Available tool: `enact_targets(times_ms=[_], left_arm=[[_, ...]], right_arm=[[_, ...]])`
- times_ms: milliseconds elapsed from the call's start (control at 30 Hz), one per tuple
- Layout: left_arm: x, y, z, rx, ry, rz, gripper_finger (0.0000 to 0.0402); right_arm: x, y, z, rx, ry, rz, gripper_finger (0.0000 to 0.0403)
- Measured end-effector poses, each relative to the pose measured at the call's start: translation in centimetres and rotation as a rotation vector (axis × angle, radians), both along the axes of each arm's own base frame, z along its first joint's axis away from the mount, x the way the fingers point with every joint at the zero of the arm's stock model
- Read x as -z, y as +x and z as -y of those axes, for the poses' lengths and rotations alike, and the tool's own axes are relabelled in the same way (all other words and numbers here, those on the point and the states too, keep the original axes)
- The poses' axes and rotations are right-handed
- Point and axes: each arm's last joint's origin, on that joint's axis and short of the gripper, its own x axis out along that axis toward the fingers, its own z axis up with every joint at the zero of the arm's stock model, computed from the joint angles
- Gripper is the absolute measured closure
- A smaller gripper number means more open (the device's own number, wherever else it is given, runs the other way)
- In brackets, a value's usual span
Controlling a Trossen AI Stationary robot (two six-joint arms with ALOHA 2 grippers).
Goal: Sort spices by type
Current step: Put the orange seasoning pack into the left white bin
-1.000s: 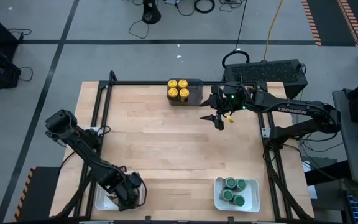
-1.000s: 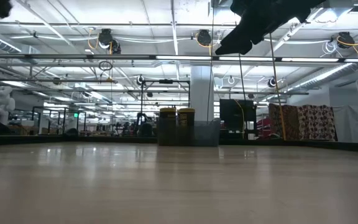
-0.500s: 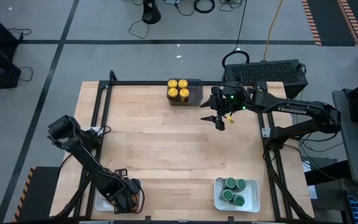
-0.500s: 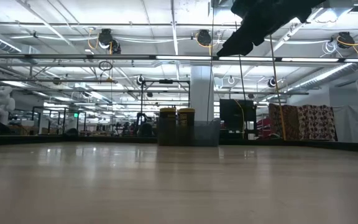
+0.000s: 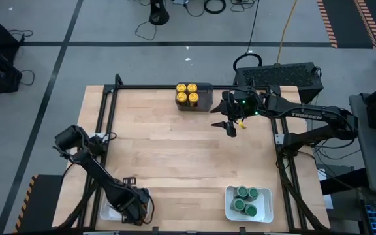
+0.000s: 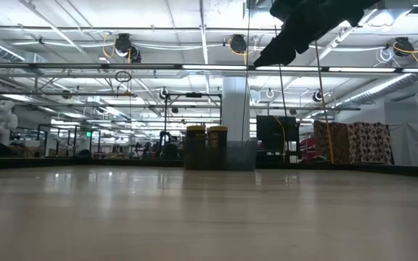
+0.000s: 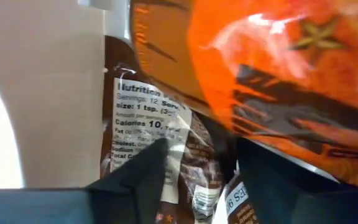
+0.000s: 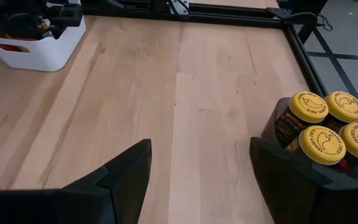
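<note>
The dark grey bin [image 5: 194, 96] sits at the far edge of the table [image 5: 175, 156], and everything else is placed from it. Four yellow-lidded jars [image 5: 187, 93] stand packed together inside its left part, touching one another; the right wrist view shows them [image 8: 325, 129] in a tight square. Just to the right of the bin the right gripper [image 5: 227, 124] hangs above the wood, its fingers spread apart and holding nothing. Diagonally across from the bin, at the near right corner, a white tray [image 5: 249, 203] holds the green-lidded jars [image 5: 245, 199] clustered together. At the near left corner, well apart from the bin, the left gripper [image 5: 136, 207] is down inside a second white tray [image 5: 109, 210]. Its wrist view shows its two fingers parted over brown-orange packets [image 7: 166, 155] lying in that tray, one orange packet [image 7: 278, 81] close to the lens; whether the fingers touch any packet cannot be told
</note>
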Motion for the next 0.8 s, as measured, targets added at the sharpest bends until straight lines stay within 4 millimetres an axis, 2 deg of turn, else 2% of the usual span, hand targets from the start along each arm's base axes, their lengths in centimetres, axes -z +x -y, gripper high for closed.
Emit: enact_targets(times_ms=[300, 500, 800], left_arm=[[0.1, 0.2, 0.3, -0.007, -0.052, -0.011, 0.0381], [-1.2, 0.1, 0.5, -0.011, -0.071, 0.001, 0.0397], [-6.1, -1.5, -1.0, -0.097, -0.024, 0.03, 0.0399]], right_arm=[[-0.1, 0.1, 0.0, 0.001, -0.003, 0.01, 0.0149], [-0.1, 0.1, 0.0, 0.004, 0.003, 0.011, 0.0149], [-0.1, 0.1, 0.0, 0.004, 0.0, 0.018, 0.0149]])
